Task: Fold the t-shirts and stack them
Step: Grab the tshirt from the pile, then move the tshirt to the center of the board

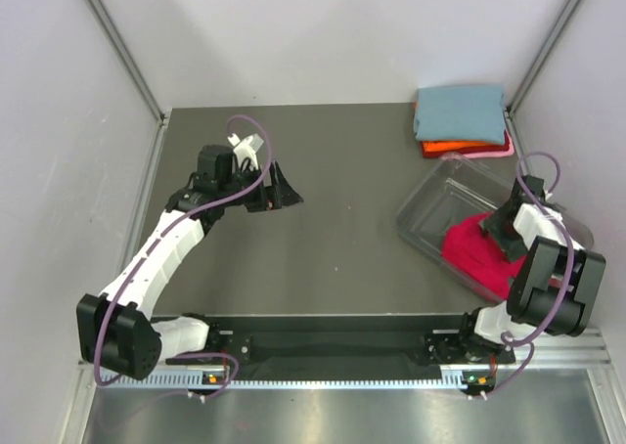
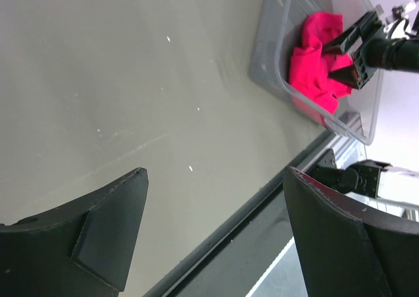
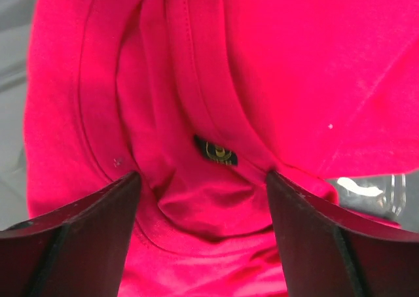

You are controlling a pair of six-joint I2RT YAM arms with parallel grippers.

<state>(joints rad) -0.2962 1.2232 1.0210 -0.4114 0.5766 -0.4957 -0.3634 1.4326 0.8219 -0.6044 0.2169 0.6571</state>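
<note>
The right gripper (image 3: 201,179) hangs with its jaws spread wide and nothing between them, pointed down at the crimson red t-shirt (image 3: 294,68). In the right wrist view the collar and its small sewn-in label (image 3: 216,152) lie in the gap between the two fingers, though whether the tips touch the cloth cannot be told. The shirt lies crumpled in a heap inside the clear plastic tub (image 1: 425,209), which sits on the right side of the table (image 1: 323,170), close to the right arm. The left gripper (image 2: 216,174) is likewise wide open and empty, held above bare tabletop left of centre, well apart from the tub and facing it. In the far right corner four shirts lie folded in a stack: the dusty blue-grey t-shirt (image 1: 460,111) on top, the orange t-shirt (image 1: 445,149) under it, and edges of a dark red t-shirt and the pale pink t-shirt (image 1: 501,151) showing beneath. The step in hand looks like fetching the one unfolded shirt out of the tub. The next move likely calls for the right fingers to drop onto the bunched cloth near the collar, pinch a good fold of it, and lift it clear of the tub wall to the open middle of the table, where both arms can spread it flat.
</note>
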